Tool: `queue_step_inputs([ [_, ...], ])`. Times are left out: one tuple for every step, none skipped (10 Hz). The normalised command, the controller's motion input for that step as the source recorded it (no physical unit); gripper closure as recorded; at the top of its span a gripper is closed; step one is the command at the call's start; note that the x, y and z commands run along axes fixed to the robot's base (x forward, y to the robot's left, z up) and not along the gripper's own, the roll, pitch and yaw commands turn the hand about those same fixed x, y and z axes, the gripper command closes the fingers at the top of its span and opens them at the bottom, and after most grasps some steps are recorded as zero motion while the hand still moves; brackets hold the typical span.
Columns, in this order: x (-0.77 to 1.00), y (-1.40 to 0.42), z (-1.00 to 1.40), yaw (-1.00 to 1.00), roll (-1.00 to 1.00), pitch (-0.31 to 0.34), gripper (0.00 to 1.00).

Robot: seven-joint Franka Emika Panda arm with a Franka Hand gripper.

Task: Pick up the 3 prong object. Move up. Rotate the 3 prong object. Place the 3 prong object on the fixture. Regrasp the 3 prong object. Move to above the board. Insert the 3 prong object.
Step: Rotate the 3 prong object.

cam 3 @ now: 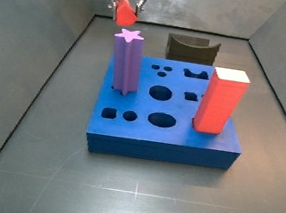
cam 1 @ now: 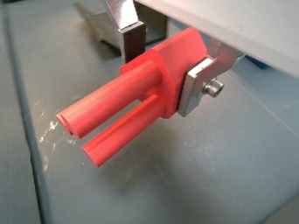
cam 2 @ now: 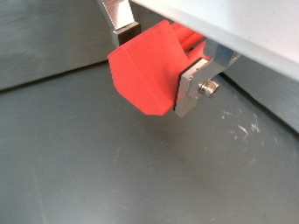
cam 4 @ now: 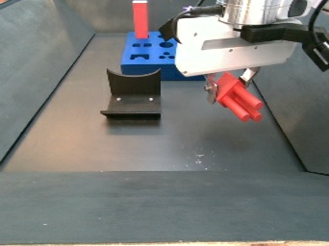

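Note:
My gripper (cam 1: 163, 63) is shut on the flat head of the red 3 prong object (cam 1: 122, 109), and the prongs stick out past the fingers. In a wrist view the object's broad red head (cam 2: 146, 74) fills the gap between the silver fingers (cam 2: 193, 87). Both side views show the gripper (cam 4: 232, 82) holding the object (cam 4: 240, 100) tilted in the air above the dark floor. It hangs to one side of the black fixture (cam 4: 133, 96), apart from it. The blue board (cam 3: 162, 132) lies beyond the fixture (cam 3: 188, 48), away from the gripper (cam 3: 126, 0) and the held object (cam 3: 125, 13).
A purple star-topped post (cam 3: 127, 61) and a red-orange rectangular block (cam 3: 221, 100) stand upright in the board. The block (cam 4: 138, 17) also shows over the board (cam 4: 148, 53) in a side view. Dark walls enclose the floor (cam 4: 154, 144).

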Motion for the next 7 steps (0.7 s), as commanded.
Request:
queue_step_inputs([
  [-0.01,0.02,0.00,-0.97,0.00,0.006,1.00],
  [-0.01,0.02,0.00,-0.74,0.00,0.006,1.00],
  [-0.01,0.02,0.00,-0.45,0.00,0.006,1.00],
  [-0.01,0.02,0.00,-0.34,0.00,0.006,1.00],
  [-0.01,0.02,0.00,-0.20,0.00,0.005,1.00],
  [0.00,0.00,-1.00,0.00,0.00,0.000,1.00],
  [0.03,0.00,-0.96,0.03,0.00,-0.018,1.00],
])
